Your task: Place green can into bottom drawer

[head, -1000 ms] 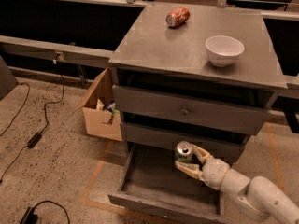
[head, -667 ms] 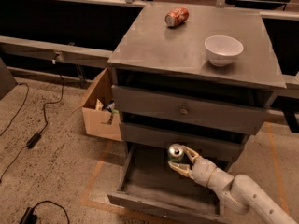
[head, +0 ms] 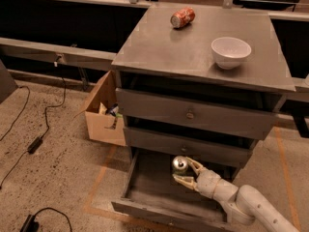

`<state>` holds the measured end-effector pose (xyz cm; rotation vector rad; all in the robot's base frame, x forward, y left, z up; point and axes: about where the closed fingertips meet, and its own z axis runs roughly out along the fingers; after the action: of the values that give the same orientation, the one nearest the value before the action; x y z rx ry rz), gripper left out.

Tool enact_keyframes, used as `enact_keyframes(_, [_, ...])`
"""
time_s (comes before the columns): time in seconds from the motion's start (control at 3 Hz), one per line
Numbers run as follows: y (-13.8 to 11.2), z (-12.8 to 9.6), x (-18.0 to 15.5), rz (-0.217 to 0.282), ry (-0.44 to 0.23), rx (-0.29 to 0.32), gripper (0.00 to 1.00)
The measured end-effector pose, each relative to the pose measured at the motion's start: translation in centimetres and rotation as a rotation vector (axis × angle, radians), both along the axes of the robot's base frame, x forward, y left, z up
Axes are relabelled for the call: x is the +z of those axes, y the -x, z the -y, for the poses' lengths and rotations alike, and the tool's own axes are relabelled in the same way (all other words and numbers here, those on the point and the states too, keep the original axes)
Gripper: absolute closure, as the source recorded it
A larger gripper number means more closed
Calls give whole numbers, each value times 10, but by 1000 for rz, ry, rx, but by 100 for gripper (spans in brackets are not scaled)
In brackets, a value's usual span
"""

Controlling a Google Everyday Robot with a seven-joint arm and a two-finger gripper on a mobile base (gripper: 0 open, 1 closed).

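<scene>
- The green can (head: 180, 165) sits inside the opening of the bottom drawer (head: 149, 191), toward the drawer's back and roughly centred side to side, just under the front of the middle drawer (head: 159, 140).
- Its silver top faces up toward the camera, so its long axis looks roughly upright, perhaps slightly tilted. I cannot tell whether its base touches the drawer floor or hangs just above it.
- The gripper (head: 184, 170) reaches in from the near right on a pale arm. Its fingers (head: 195, 165) are clamped on the can, one on the far side and one on the near side, and the can lies at their left tips.
- The bottom drawer is pulled well out, with bare grey floor showing to the left of the can.
- By my judgement the can is already over the drawer, so what remains is a short lowering and a release.
- On the tabletop (head: 164, 52) above, a red can (head: 182, 17) lies on its side at the far edge and a white bowl (head: 231, 51) stands to the right.
- A cardboard box (head: 102, 116) rests on the floor to the left of the cabinet.
</scene>
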<state>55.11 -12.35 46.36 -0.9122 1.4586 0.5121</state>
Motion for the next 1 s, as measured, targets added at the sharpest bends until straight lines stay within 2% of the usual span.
enact_keyframes(0.33, [4,-10,-58,-39,3,78,100])
enact_keyframes(0.67, [-4,-23,-104,-58,23,178,100])
enact_keyframes(1.0, [-17,-32,-144,-59,56,249,100])
